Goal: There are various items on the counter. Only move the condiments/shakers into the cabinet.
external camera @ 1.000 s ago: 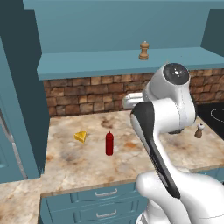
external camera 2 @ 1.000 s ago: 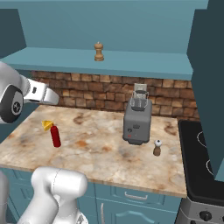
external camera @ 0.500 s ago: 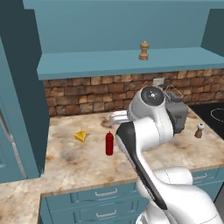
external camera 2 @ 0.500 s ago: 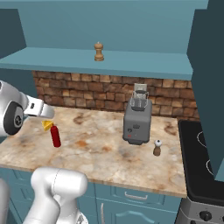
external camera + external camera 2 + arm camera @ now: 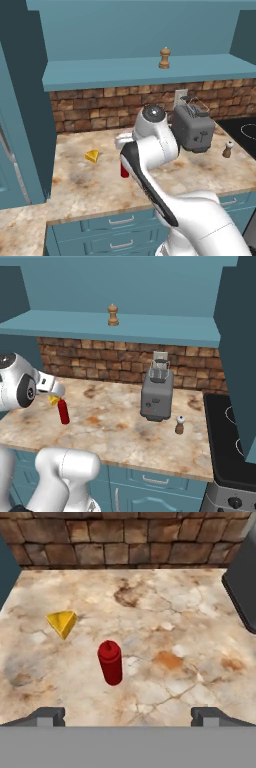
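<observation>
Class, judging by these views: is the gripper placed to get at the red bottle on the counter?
Probably yes: the red bottle stands alone ahead of the open gripper, cheese wedge well aside.

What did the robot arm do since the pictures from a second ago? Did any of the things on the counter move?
The arm swung down and left, bringing the open gripper above the red bottle. It holds nothing. The bottle, the cheese wedge, the toaster, the white-topped shaker and the wooden shaker in the cabinet all stayed put.

Bottle (image 5: 110, 662) upright on counter (image 5: 165, 632), cheese wedge (image 5: 62, 623) just behind-left.
</observation>
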You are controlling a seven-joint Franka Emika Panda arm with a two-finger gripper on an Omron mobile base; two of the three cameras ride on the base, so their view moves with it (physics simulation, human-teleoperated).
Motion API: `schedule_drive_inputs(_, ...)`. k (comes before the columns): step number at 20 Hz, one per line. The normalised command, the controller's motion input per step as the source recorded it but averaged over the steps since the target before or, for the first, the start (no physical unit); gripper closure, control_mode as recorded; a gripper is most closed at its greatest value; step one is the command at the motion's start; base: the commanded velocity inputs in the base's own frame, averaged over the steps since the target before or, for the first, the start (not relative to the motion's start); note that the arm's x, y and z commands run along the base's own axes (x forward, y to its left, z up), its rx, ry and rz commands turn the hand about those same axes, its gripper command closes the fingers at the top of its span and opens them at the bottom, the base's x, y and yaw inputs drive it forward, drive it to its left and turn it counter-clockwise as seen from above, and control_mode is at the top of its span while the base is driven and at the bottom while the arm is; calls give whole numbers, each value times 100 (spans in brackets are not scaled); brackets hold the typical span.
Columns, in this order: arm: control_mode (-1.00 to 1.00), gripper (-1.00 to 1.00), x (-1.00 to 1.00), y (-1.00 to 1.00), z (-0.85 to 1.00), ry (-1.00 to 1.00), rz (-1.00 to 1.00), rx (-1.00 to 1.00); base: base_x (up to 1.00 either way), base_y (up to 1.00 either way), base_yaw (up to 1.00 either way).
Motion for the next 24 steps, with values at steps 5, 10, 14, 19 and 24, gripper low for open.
schedule_drive_inputs(5,-100,-100,8,14,-71,4,0,0,0,0,0)
schedule_drive_inputs(10,-100,-100,1,4,-55,0,0,0,0,0,0)
schedule_drive_inputs(14,-100,-100,19,1,-38,0,0,0,0,0,0)
schedule_drive_inputs(19,-100,-100,29,13,-23,0,0,0,0,0,0)
schedule_drive_inputs(24,-100,-100,33,26,-15,0,0,0,0,0,0)
